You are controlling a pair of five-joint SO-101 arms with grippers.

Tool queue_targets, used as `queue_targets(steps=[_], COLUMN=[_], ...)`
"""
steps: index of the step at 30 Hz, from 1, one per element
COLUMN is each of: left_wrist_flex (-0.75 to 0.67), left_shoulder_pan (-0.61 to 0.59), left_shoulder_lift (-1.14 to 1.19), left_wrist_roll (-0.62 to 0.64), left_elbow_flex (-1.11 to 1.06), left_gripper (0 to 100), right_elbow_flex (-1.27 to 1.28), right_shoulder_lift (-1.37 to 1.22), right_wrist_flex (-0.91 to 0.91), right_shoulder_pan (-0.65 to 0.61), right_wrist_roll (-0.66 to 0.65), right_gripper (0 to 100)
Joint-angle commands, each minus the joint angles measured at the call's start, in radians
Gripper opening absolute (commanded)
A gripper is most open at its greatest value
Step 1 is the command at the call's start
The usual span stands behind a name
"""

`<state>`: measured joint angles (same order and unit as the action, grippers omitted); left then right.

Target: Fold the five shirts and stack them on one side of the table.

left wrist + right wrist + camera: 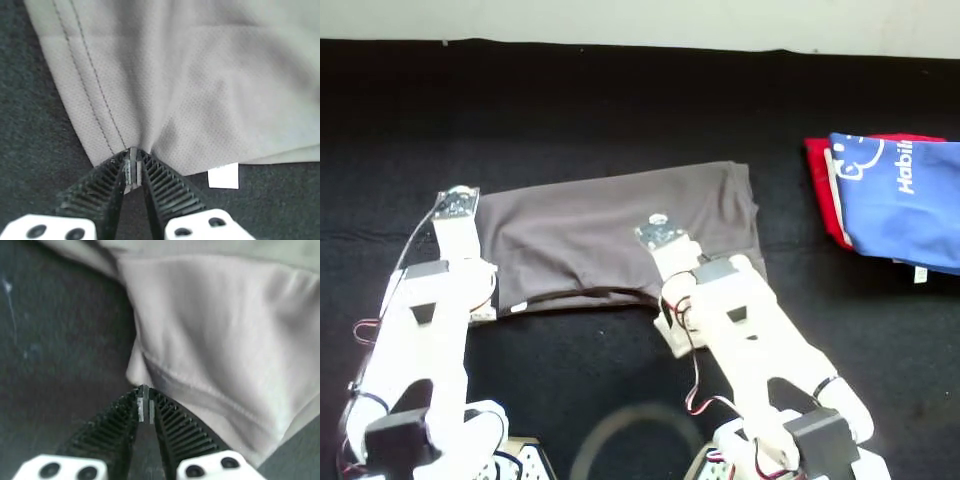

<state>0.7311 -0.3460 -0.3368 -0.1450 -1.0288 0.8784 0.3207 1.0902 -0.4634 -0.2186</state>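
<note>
A grey shirt [610,230] lies spread across the middle of the black table. My left gripper [483,312] sits at the shirt's near left corner. In the left wrist view the gripper [132,162] is shut on the stitched hem of the shirt [200,90], beside a small white tag [223,176]. My right gripper [665,318] is at the shirt's near edge, further right. The right wrist view shows this gripper [144,402] shut on a folded edge of the grey shirt [225,340].
A folded blue shirt [905,200] lies on a folded red shirt [823,185] at the table's right side. Bare black tabletop [570,100] stretches behind the grey shirt, and more of it lies between the two arms in front.
</note>
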Motion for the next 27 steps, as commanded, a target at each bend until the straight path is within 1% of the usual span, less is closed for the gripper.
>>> queue_targets(steps=[1,3,8,10,13,15,18,22,27], left_wrist_flex=[0.006,0.006,0.006,0.006,0.006,0.006,0.006,0.006,0.008], left_shoulder_pan=[-0.015,-0.015,-0.015,-0.015,-0.015,-0.015,-0.015,-0.013,-0.013], left_shoulder_lift=[0.022,0.022,0.024,0.025,0.025,0.027,0.027,0.027,0.028], left_wrist_roll=[0.014,0.014,0.014,0.014,0.014,0.014,0.014,0.014,0.014], left_elbow_flex=[0.024,0.024,0.024,0.024,0.024,0.024,0.024,0.024,0.024], left_gripper=[1,1,1,1,1,1,1,1,1], right_elbow_flex=[-0.088,-0.114,-0.108,-0.065,0.001,0.033,0.053,0.056,0.073], right_shoulder_lift=[0.087,0.148,0.268,0.271,0.254,0.232,0.186,0.11,-0.005], right_wrist_flex=[0.108,0.154,0.232,0.24,0.15,0.036,-0.102,-0.189,-0.186], right_shoulder_pan=[-0.002,0.002,0.073,0.099,0.134,0.143,0.145,0.15,0.145], right_wrist_roll=[-0.032,-0.104,-0.229,-0.299,-0.397,-0.423,-0.423,-0.423,-0.423], right_gripper=[0.7,0.7,1.2,5.0,14.9,16.5,12.2,0.3,0.5])
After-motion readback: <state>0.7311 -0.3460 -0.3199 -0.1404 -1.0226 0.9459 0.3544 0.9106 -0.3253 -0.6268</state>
